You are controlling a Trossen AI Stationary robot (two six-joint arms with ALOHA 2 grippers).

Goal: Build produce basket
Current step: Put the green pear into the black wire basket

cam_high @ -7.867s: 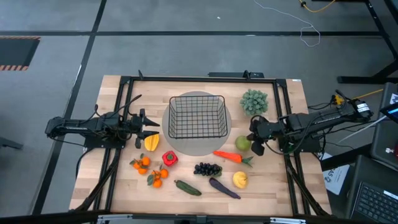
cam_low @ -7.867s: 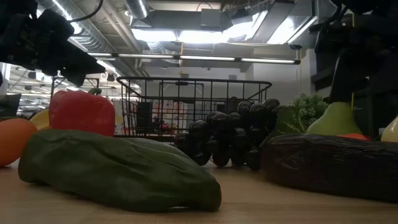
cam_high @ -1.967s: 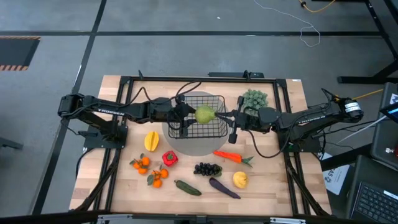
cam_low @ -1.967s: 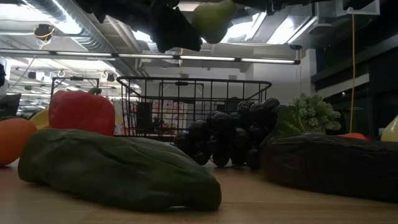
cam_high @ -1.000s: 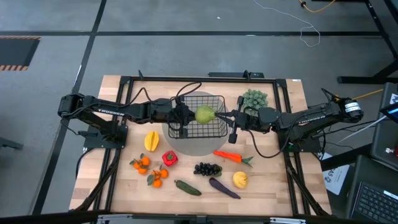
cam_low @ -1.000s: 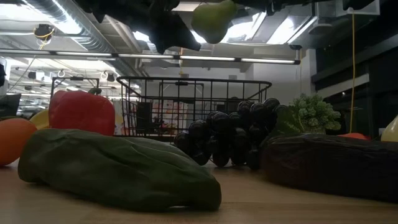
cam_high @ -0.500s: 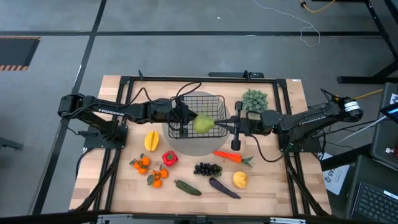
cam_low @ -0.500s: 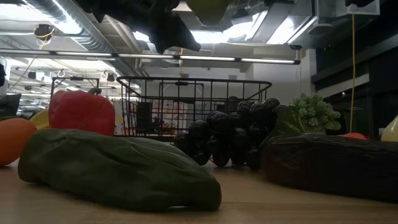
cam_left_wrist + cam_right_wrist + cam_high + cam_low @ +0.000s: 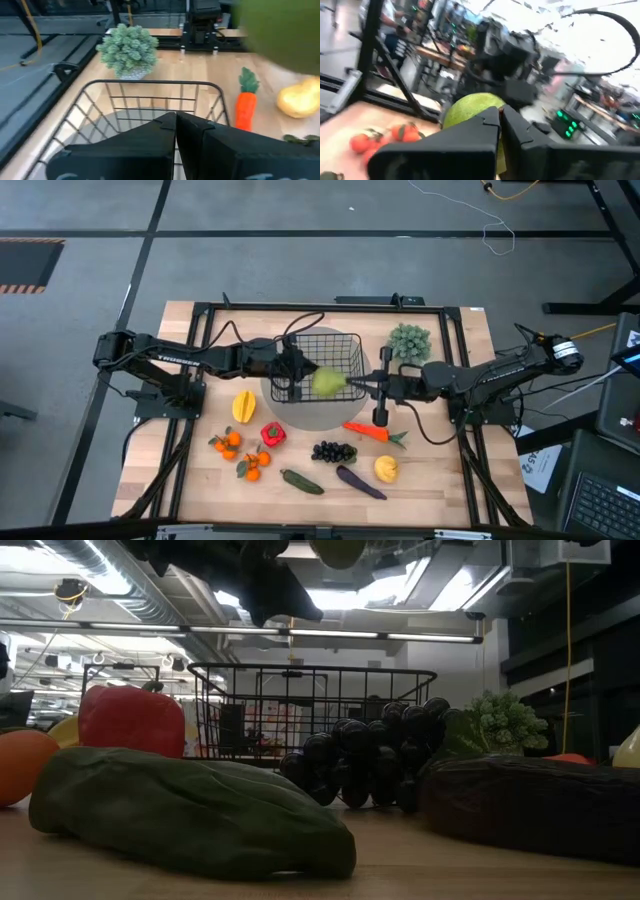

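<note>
- The basket (image 9: 317, 367) stood on a disc (image 9: 352, 416) at the far middle of the surface (image 9: 440, 475).
- A pear (image 9: 327, 383) hung over the basket between the left end effector (image 9: 296, 374) and the right end effector (image 9: 352, 385).
- A bushy plant (image 9: 408, 343) stood right of the basket.
- Carrot (image 9: 368, 432), grapes (image 9: 334, 451), eggplant (image 9: 360, 481), lemon (image 9: 386, 469), cucumber (image 9: 301, 481), pepper (image 9: 272, 434) and tangerines (image 9: 240, 454) lay before the basket.

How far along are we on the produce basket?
Done: nothing yet; the basket holds no produce. In hand: the right gripper, shut, carries the green pear high over the basket, not yet lowered. The left gripper, shut and empty, hangs over the basket's left side. Left: drop the pear in, then the carrot, grapes, lemon, eggplant, cucumber, red pepper and tangerines on the table.
</note>
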